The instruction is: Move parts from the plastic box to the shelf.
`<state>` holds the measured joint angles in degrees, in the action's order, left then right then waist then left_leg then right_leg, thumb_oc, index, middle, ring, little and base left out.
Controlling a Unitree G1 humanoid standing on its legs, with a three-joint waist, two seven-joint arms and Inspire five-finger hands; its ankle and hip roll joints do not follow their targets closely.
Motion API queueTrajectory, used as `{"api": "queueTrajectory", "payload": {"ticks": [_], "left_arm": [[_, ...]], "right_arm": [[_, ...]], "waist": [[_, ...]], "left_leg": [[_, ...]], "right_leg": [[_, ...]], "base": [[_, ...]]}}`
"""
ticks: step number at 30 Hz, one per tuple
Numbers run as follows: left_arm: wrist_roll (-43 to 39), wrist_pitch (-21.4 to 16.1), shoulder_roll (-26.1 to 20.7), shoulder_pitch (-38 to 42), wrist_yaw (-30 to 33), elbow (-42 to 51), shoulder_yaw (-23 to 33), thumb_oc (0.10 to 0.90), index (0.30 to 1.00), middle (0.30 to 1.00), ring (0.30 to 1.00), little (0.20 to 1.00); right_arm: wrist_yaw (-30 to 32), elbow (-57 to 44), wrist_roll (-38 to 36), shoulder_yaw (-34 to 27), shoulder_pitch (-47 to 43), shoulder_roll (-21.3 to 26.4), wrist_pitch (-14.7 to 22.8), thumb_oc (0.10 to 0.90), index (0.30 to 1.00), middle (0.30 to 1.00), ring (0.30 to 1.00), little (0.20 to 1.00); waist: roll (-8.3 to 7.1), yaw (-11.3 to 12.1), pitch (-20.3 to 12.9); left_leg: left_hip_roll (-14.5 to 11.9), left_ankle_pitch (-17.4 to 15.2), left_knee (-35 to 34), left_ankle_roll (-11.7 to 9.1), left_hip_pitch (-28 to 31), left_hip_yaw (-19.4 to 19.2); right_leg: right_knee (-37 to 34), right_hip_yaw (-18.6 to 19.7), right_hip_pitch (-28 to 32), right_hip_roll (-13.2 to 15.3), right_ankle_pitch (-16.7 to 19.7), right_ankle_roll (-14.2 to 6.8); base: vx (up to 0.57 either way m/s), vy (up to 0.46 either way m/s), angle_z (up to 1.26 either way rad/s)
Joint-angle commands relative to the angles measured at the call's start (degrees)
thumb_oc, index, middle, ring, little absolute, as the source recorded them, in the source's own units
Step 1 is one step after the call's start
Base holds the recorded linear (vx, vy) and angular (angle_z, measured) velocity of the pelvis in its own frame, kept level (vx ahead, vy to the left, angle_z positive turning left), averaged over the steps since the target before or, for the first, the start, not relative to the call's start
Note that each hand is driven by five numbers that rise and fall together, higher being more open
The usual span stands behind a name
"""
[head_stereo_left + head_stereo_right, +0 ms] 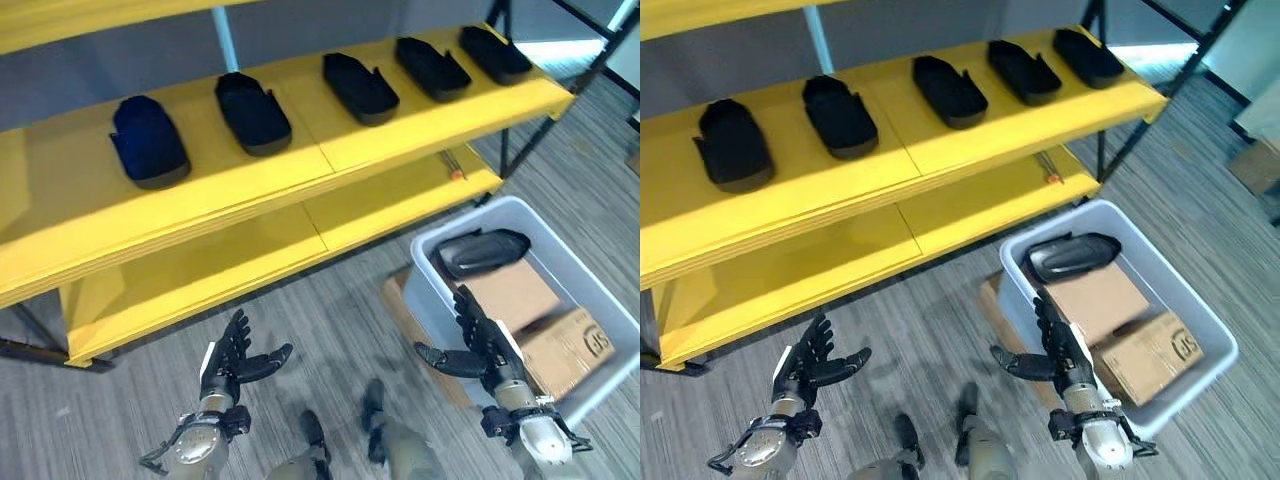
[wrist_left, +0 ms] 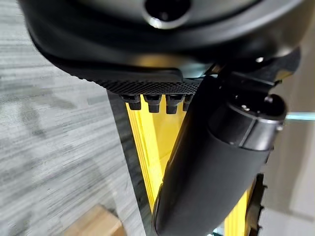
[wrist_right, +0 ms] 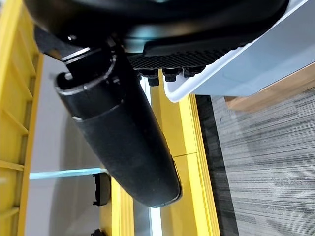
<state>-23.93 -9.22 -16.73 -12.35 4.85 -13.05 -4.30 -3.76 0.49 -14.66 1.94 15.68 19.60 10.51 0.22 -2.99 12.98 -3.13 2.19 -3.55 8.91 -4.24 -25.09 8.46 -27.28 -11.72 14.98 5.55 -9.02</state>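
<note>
Both hands empty and low over the carpet floor (image 1: 330, 310): left hand (image 1: 232, 362) has fingers spread and straight, thumb out to the side, in front of the lower shelf board (image 1: 250, 255) with open carpet all round it; right hand (image 1: 478, 345) also spread, fingers straight, thumb pointing inward, sitting right at the near-left rim of the plastic box (image 1: 425, 290), fingers overlapping the box wall in the head views. Right wrist view shows the box's white rim (image 3: 206, 78) just past the fingertips. One dark part (image 1: 480, 250) remains in the box, lying at its far end against the rim, beside cardboard pieces (image 1: 520, 300) and a small cardboard carton (image 1: 565, 345) that take up most of the box floor. Box stands on a flat cardboard sheet (image 1: 400, 305) on the carpet, just in front of the shelf's right end. Upper shelf board (image 1: 300, 160) carries five dark parts in a row, apart from each other: far left one (image 1: 148, 140), next (image 1: 252, 112), middle (image 1: 360, 87), then (image 1: 432, 67), rightmost (image 1: 494, 52) near the right edge. Front strip of that board is bare along its length, widest gap at the left end. Lower board mostly bare, a small thin item (image 1: 452, 167) near its right end, cannot tell what it is
</note>
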Motion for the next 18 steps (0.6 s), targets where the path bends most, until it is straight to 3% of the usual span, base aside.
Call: {"api": "queueTrajectory", "payload": {"ticks": [1, 3, 6, 8, 11, 13, 15, 16, 18], "left_arm": [[1.8, -5.0, -2.4, -1.1, 0.5, 6.4, 3.0, 0.9, 1.0, 1.0, 1.0, 1.0], [2.1, -4.7, -2.7, -2.1, 0.6, 6.9, 4.2, 0.9, 1.0, 1.0, 1.0, 1.0], [2.6, -4.3, -2.8, -1.3, 0.9, 6.4, 4.5, 0.9, 1.0, 1.0, 1.0, 1.0], [2.7, -4.3, -2.1, -1.5, 0.8, 6.2, 4.4, 0.9, 1.0, 1.0, 1.0, 1.0], [1.9, -4.3, -1.5, -1.7, 0.2, 6.0, 3.2, 0.9, 1.0, 1.0, 1.0, 1.0], [1.9, -4.3, -1.5, -1.8, 0.2, 6.0, 3.2, 0.9, 1.0, 1.0, 1.0, 1.0], [1.8, -4.3, -1.4, -1.6, -0.2, 5.9, 2.6, 0.9, 1.0, 1.0, 1.0, 1.0], [1.4, -4.4, -1.2, -1.5, -0.7, 6.0, 2.1, 0.9, 1.0, 1.0, 1.0, 1.0], [1.3, -4.5, -1.1, -1.4, -0.8, 6.0, 1.9, 0.9, 1.0, 1.0, 1.0, 1.0]], "right_arm": [[1.3, -5.0, 0.9, -1.5, -2.2, -0.4, 4.9, 0.9, 1.0, 1.0, 1.0, 1.0], [1.2, -6.0, 1.0, -1.7, -1.7, -1.0, 4.5, 0.9, 1.0, 1.0, 1.0, 1.0], [1.4, -6.7, 1.1, -2.0, -1.4, -1.6, 4.2, 0.9, 1.0, 1.0, 1.0, 1.0], [1.4, -7.1, 1.1, -2.5, -0.5, -1.9, 4.1, 0.9, 1.0, 1.0, 1.0, 1.0], [1.2, -8.0, 0.5, -4.1, 0.9, -1.4, 4.4, 0.9, 1.0, 1.0, 1.0, 1.0], [1.2, -8.1, 0.5, -4.1, 0.9, -1.3, 4.4, 0.9, 1.0, 1.0, 1.0, 1.0], [1.2, -8.2, 0.3, -4.1, 0.7, -1.0, 4.5, 0.9, 1.0, 1.0, 1.0, 1.0], [1.2, -8.6, -0.1, -4.0, 0.3, -0.2, 5.0, 0.9, 1.0, 1.0, 1.0, 1.0], [1.4, -8.6, -0.3, -3.9, 0.2, 0.1, 5.2, 0.9, 1.0, 1.0, 1.0, 1.0]], "waist": [[-3.1, -0.5, -3.3], [-4.76, -0.1, -4.1], [-6.44, -0.1, -4.8], [-6.76, -0.5, -5.5], [-5.77, -2.4, -6.6], [-5.67, -2.5, -6.6], [-4.63, -3.2, -6.9], [-3.25, -4.0, -7.3], [-2.72, -4.2, -7.4]], "left_leg": [[0.6, -5.2, -1.4, -8.2, 3.1, 5.1], [1.0, -6.3, -1.3, -8.4, 4.7, 2.7], [0.8, -6.5, -1.1, -8.9, 5.9, 1.2], [0.2, -6.3, -0.9, -9.6, 6.8, 0.3], [-2.4, -5.7, -0.5, -11.0, 8.2, 0.4], [-2.5, -5.6, -0.5, -11.1, 8.2, 0.4], [-4.3, -5.0, -0.5, -12.1, 8.8, 0.1], [-6.6, -4.1, -0.3, -13.3, 9.2, -0.2], [-7.4, -3.8, 0.0, -13.7, 9.3, -0.2]], "right_leg": [[-4.6, 9.8, 3.1, 4.9, 4.1, -3.8], [-9.3, 8.6, 3.8, 8.4, 11.1, -5.6], [-11.3, 7.3, 4.9, 8.7, 13.2, -6.0], [-12.0, 8.0, 5.5, 8.0, 13.3, -6.0], [-11.1, 9.8, 6.8, 5.0, 8.5, -5.6], [-11.0, 9.8, 6.8, 4.9, 8.3, -5.6], [-10.2, 10.4, 7.0, 3.2, 4.7, -4.6], [-9.9, 11.4, 7.2, 0.6, 1.3, -3.2], [-9.6, 11.8, 7.2, -0.2, 0.5, -2.7]], "base": [[0.07, -0.052, -1.26], [0.09, -0.148, -1.04], [0.06, -0.127, -0.45], [0.12, -0.203, -0.16], [0.11, -0.209, -0.26], [0.03, -0.079, -0.35], [0.06, -0.197, -0.13], [0.06, -0.237, -0.09], [0.03, -0.135, -0.01]]}}
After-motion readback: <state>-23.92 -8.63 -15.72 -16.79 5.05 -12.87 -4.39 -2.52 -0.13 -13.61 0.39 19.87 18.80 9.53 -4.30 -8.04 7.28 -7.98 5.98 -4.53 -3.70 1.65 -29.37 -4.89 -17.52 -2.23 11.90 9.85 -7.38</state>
